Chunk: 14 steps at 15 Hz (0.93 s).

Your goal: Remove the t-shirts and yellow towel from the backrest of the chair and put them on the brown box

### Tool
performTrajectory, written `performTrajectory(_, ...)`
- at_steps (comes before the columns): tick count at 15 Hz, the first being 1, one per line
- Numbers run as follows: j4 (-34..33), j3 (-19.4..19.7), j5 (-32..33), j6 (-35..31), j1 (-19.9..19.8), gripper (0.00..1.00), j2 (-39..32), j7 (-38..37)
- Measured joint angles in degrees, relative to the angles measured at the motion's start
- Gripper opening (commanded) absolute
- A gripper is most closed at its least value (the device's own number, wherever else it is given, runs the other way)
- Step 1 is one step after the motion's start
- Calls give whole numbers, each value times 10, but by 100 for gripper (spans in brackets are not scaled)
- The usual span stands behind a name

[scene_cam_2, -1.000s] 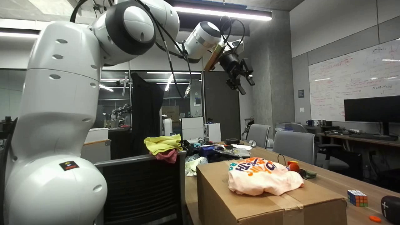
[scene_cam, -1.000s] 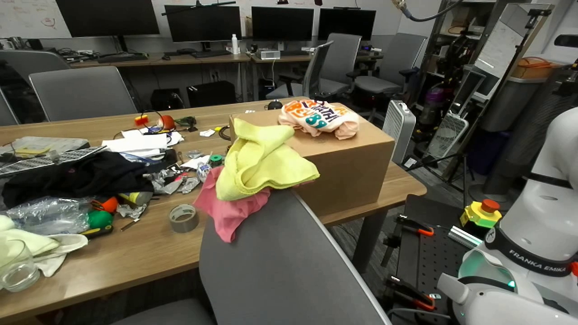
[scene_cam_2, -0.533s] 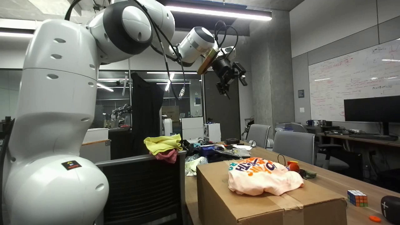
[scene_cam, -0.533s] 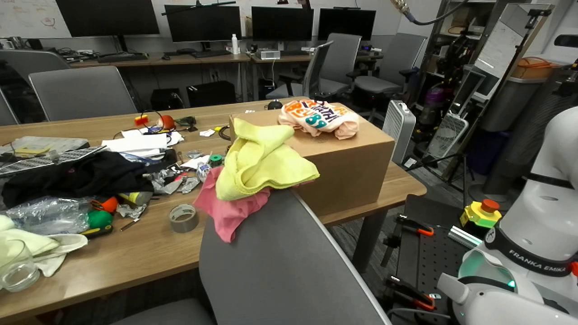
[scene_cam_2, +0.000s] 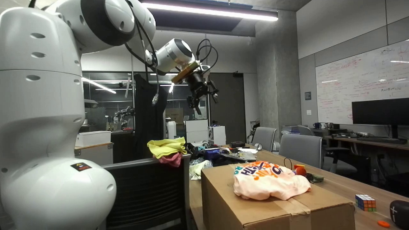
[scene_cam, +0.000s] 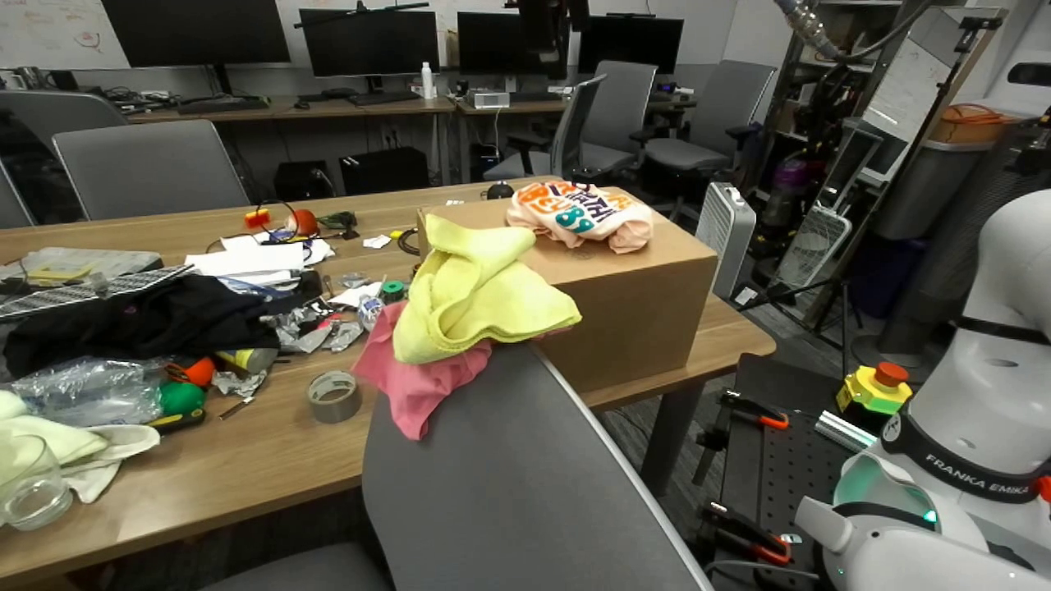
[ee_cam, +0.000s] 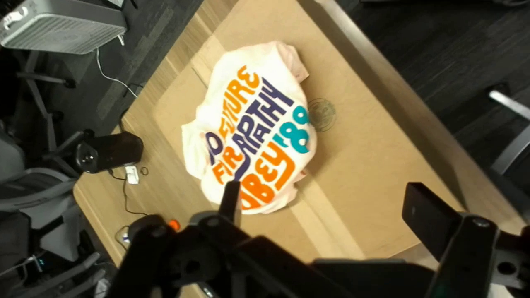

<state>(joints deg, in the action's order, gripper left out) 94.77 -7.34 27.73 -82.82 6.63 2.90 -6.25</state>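
Gripper (ee_cam: pixel 325 203) was spread wide, holding nothing, up high, aimed at the brown box (ee_cam: pixel 372 165). Bunched peach t-shirt (ee_cam: pixel 256 128), colourful lettering, sat on that. Farther out, the yellow towel (scene_cam: pixel 480 295) lay over a pink cloth (scene_cam: pixel 419 382) on the chair backrest (scene_cam: pixel 509 468): probably light, soft, unbreakable; upper fold seemed the best pinch. Looked bright, crumpled.

The light-brown wood-grain bench (scene_cam: pixel 271 460) supports a rectangular brown cardboard box (scene_cam: pixel 632 320) near one end. Directly on its surface — a grey roll of tape (scene_cam: pixel 335 405), a clear drinking glass (scene_cam: pixel 36 496), a multicoloured puzzle cube (scene_cam_2: pixel 366 203) and a flat orange disc (scene_cam_2: pixel 383 223).
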Motion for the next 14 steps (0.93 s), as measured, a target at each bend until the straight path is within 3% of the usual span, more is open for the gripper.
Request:
performTrajectory(8,104,-33,-105,-48,46,100,52,131)
performTrajectory(14,176,-71,-122,-164,84,100,40,182)
